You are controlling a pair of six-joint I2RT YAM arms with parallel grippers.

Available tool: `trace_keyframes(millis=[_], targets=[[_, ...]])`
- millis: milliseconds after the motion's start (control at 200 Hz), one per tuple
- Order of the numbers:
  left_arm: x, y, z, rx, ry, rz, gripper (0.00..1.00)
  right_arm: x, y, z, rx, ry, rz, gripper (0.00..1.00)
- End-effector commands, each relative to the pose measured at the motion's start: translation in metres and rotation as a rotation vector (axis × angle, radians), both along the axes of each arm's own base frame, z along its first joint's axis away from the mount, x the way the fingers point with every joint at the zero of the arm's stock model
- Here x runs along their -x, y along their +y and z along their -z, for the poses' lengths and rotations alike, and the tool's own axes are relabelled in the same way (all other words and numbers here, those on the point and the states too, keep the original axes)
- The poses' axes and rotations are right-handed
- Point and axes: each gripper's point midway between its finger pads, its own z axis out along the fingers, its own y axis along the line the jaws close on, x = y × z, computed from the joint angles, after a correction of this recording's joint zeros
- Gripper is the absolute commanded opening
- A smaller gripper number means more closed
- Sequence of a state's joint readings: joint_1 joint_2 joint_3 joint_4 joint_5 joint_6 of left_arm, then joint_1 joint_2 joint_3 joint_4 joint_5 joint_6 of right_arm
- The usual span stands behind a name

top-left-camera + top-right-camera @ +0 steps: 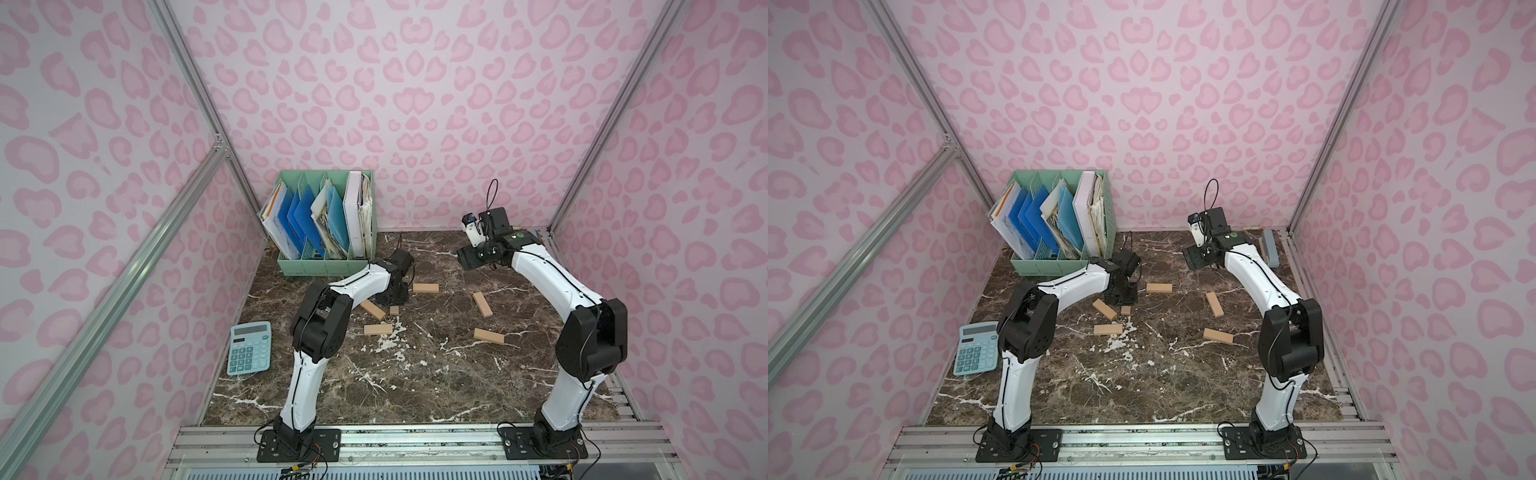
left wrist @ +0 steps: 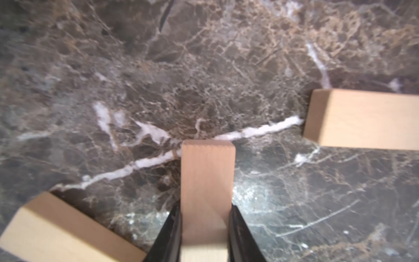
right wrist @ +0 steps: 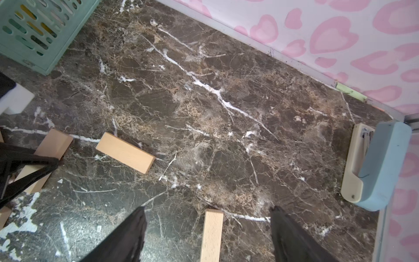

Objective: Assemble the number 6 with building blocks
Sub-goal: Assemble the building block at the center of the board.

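Several tan building blocks lie scattered and apart on the marble table (image 1: 415,382), and no number 6 shows among them. In both top views, blocks sit at mid-table (image 1: 425,288) (image 1: 1158,288), centre-left (image 1: 372,309) (image 1: 378,329) and right (image 1: 482,304) (image 1: 488,336). My left gripper (image 1: 392,297) (image 2: 206,211) points down and is shut on one block (image 2: 207,177), whose end shows below it (image 1: 394,310). Two blocks (image 2: 367,120) (image 2: 56,229) flank it. My right gripper (image 1: 467,257) (image 3: 208,208) hangs open high at the back right, above a lying block (image 3: 212,236).
A green file basket (image 1: 324,268) stands at the back left, close behind the left gripper. A blue calculator (image 1: 249,348) lies at the left edge. A grey-blue bar (image 1: 1268,249) (image 3: 383,165) rests against the back right corner. Pink walls enclose three sides.
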State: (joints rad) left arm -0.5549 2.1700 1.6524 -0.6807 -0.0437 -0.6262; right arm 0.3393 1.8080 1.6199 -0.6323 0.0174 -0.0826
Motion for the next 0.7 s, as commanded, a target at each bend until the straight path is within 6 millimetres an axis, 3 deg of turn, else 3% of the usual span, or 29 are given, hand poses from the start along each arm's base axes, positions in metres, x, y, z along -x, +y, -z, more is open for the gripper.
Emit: trace_keyframes(millis=[0, 290, 695], targets=[[0.001, -0.005, 0.001, 0.027, 0.015, -0.023, 0.22, 0.005, -0.006, -0.002, 0.012, 0.000, 0.021, 0.87], [-0.004, -0.029, 0.000, 0.043, 0.013, 0.020, 0.21, 0.009, -0.014, -0.004, 0.019, -0.007, 0.033, 0.87], [-0.002, -0.038, -0.001, 0.042, 0.011, 0.037, 0.21, 0.012, -0.015, -0.005, 0.015, -0.011, 0.032, 0.86]])
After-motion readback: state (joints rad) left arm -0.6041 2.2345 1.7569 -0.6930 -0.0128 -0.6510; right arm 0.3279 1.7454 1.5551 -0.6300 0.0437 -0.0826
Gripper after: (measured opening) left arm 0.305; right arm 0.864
